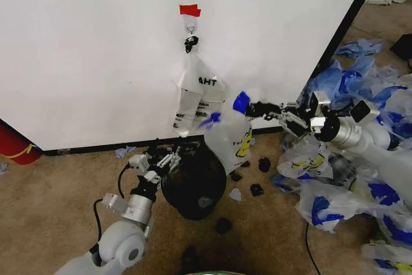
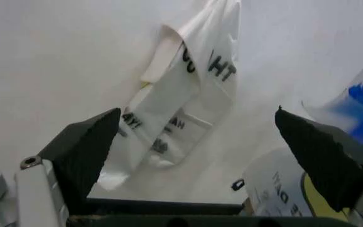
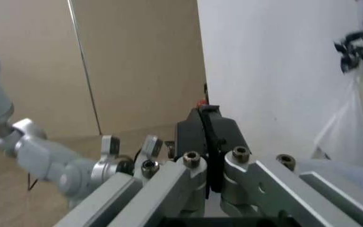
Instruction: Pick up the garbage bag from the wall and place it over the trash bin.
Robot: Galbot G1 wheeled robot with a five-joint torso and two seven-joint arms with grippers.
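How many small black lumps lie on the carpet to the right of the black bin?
5 at least: two beside the held garbage bag, at and; one at; two nearer the robot, at and. The trash bin may hide more.

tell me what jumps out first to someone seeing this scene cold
The right hand, shut on a thin white plastic bag with a yellow smiley face and blue patches, holds it above the small round black bin. A narrower white lettered bag hangs from the hook on the white panel wall. The open left hand sits at the bin's rim.
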